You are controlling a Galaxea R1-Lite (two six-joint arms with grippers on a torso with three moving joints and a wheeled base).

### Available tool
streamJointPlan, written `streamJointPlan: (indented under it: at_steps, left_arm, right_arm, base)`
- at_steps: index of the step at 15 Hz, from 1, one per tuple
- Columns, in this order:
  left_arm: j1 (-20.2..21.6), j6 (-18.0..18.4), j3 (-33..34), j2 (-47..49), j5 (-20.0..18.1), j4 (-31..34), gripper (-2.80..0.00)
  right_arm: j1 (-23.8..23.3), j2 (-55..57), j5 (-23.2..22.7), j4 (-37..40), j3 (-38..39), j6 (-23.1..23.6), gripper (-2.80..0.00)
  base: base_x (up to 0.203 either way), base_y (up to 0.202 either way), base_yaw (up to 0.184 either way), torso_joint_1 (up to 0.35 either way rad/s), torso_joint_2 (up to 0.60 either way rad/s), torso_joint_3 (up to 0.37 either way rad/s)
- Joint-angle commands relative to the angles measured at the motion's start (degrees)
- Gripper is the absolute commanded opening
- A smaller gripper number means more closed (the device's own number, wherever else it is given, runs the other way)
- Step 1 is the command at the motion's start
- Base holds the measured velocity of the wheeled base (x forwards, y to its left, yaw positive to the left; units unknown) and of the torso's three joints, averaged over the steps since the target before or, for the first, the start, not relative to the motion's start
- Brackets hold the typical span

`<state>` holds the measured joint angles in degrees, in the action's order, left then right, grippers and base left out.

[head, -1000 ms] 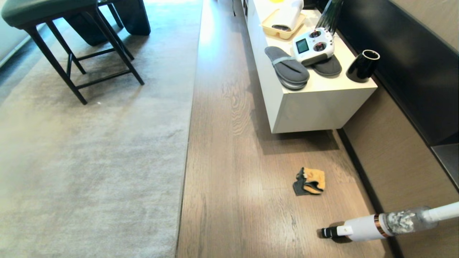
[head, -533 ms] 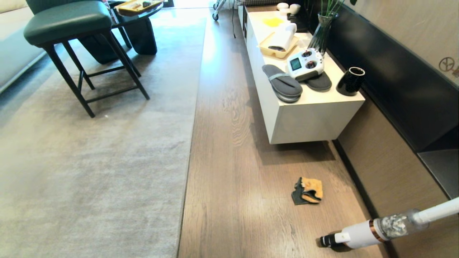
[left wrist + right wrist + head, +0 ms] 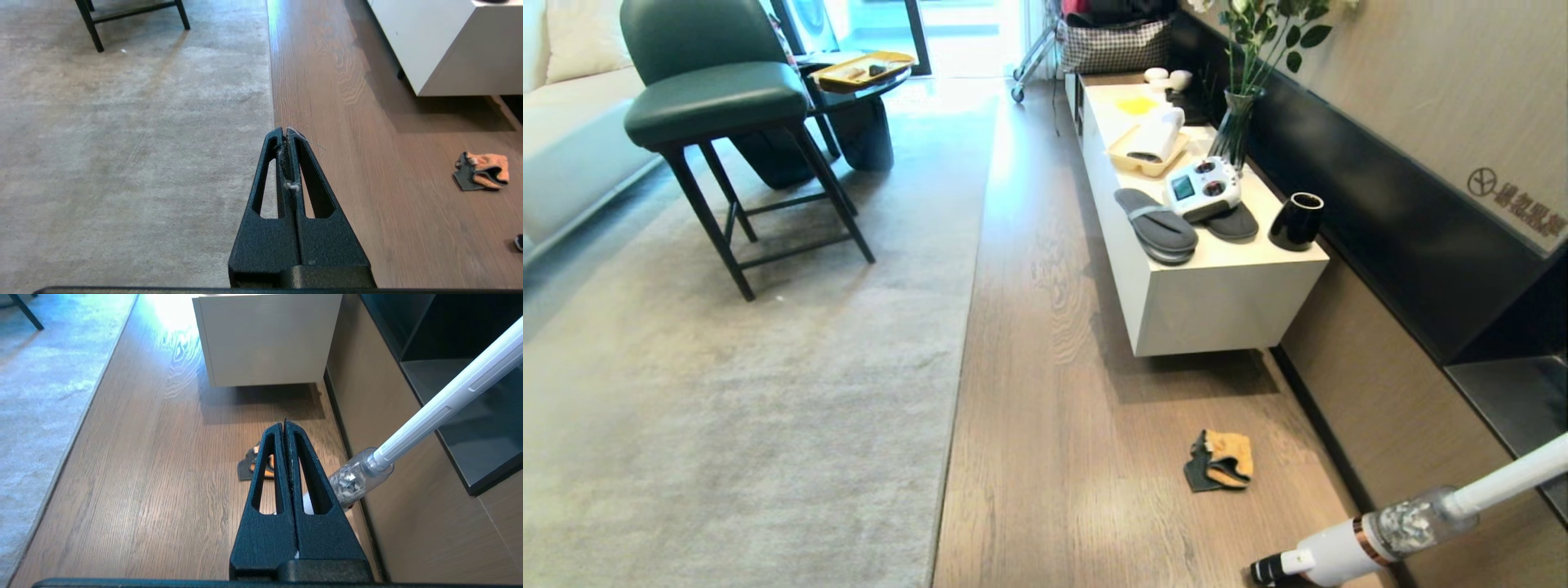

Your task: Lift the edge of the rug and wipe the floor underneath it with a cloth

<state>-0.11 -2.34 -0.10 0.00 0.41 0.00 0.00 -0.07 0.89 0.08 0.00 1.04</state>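
Note:
The pale grey-beige rug (image 3: pixel 752 392) lies flat on the left; its straight rug edge (image 3: pixel 956 384) runs away from me along the brown plank floor (image 3: pixel 1062 425). The orange cloth (image 3: pixel 1219 461) with dark grey trim lies crumpled on the floor near the wall, apart from the rug. Neither arm shows in the head view. My left gripper (image 3: pixel 285 132) is shut and empty, held well above the rug edge (image 3: pixel 271 94), with the cloth (image 3: pixel 483 170) far off to one side. My right gripper (image 3: pixel 284 424) is shut and empty, held above the floor, partly hiding the cloth (image 3: pixel 250 464).
A white stick vacuum (image 3: pixel 1388 531) leans by the wall beside the cloth. A low white cabinet (image 3: pixel 1217 302) carries slippers, a remote controller and a black cup. A green chair (image 3: pixel 719 106) and a dark side table (image 3: pixel 858 114) stand on the rug farther off.
The head view has tilted upward: the whole scene slid down and more of the far room shows. Cloth, rug and vacuum lie where they were.

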Motion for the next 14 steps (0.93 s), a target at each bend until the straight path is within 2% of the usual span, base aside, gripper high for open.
streamJointPlan:
  at_steps: [1,14]
  left_arm:
    - [0.0,0.0,0.0,0.0,0.0,0.0,-2.8]
    - [-0.1,-0.1,0.0,0.0,0.1,0.0,-2.8]
  right_arm:
    - [0.0,0.1,0.0,0.0,0.0,0.0,-2.8]
    - [0.0,0.1,0.0,0.0,0.0,0.0,-2.8]
  base:
    - [0.0,0.0,0.0,-0.002,0.01,0.208]
    - [0.0,0.0,0.0,0.001,0.0,0.023]
